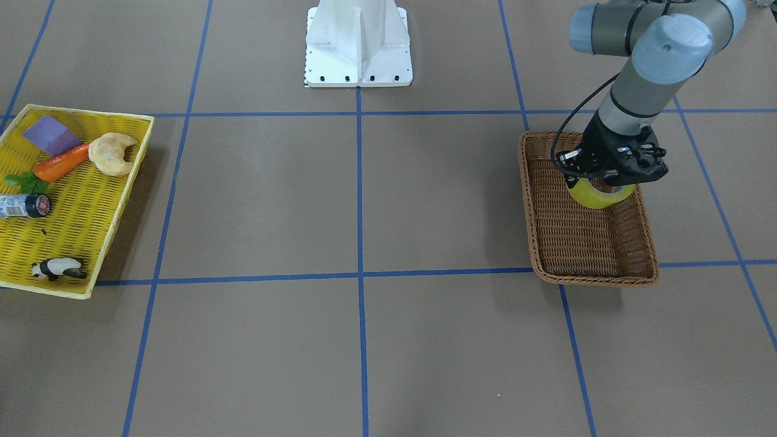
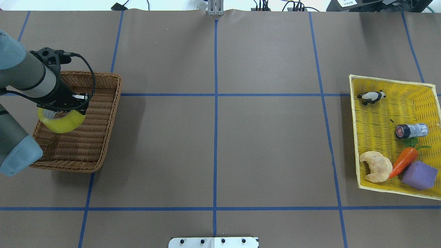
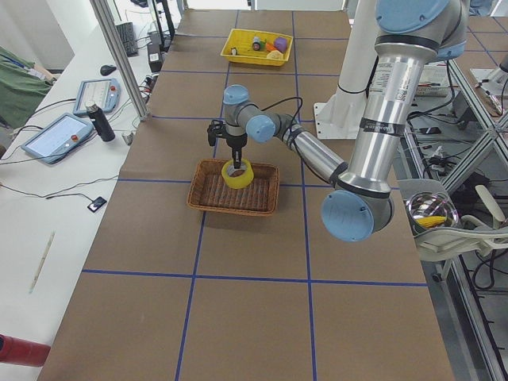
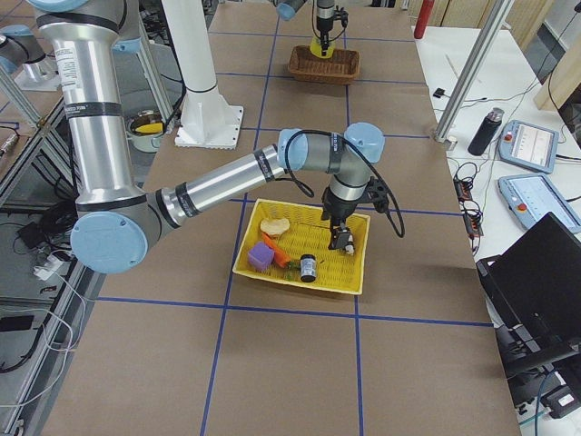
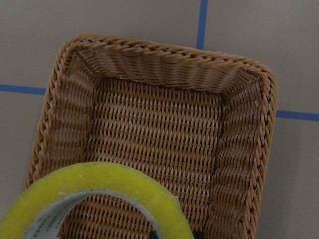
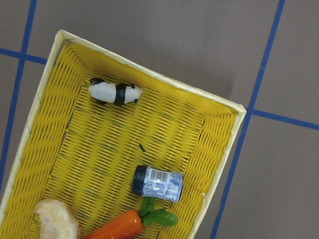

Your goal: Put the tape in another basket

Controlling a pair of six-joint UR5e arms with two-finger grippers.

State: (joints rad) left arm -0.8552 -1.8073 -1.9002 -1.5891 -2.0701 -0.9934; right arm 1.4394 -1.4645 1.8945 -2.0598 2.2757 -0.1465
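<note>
Tape point(image 5: 124, 181) clamped in left end effector point(image 1: 601, 179), held up over basket point(image 5: 239, 144) on table point(image 1: 364, 212), right end effector point(image 4: 341, 238) above yellow tray point(image 4: 359, 263), apart or together I cannot tell

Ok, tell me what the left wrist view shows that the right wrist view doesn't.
Only the left wrist view: a brown wicker basket, with a yellow tape roll close to the camera at the picture's bottom edge. Only the right wrist view: a yellow tray holding a toy panda, a bottle on its side, a carrot and a bit of bread. Both: the brown table crossed by blue lines.
</note>
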